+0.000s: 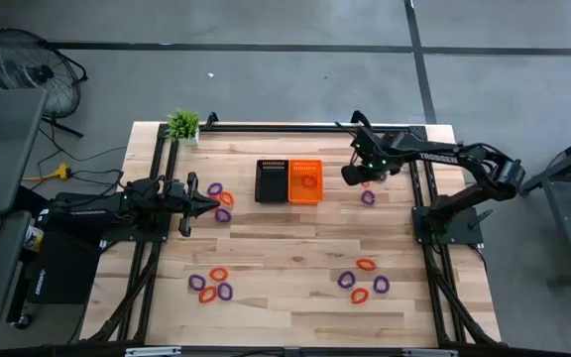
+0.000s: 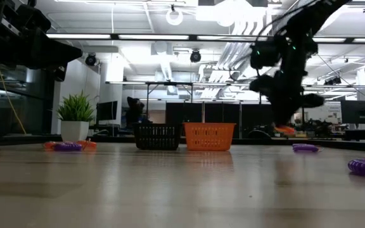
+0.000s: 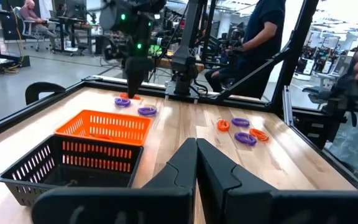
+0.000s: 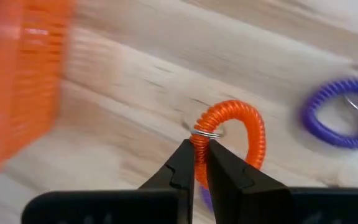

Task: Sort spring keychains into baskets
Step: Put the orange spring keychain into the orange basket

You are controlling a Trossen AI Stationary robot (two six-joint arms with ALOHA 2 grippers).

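an orange spring keychain (image 4: pixel 229 140) is pinched between the closed fingers of the right gripper (image 4: pixel 199 163), just beside the orange basket (image 1: pixel 305 180) near the table's (image 1: pixel 285 258) far edge. a purple keychain (image 4: pixel 344 115) lies close by. the left gripper (image 1: pixel 209 205) is held shut, empty, near the left edge beside the black basket (image 1: pixel 270 180).

orange keychain (image 4: pixel 232 134) | pinched (lifted) | beside orange basket (image 1: pixel 305 181)

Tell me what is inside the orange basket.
One orange spring keychain lies inside the orange basket, seen from above. The low view's mesh wall hides its floor, and the black basket looks empty.
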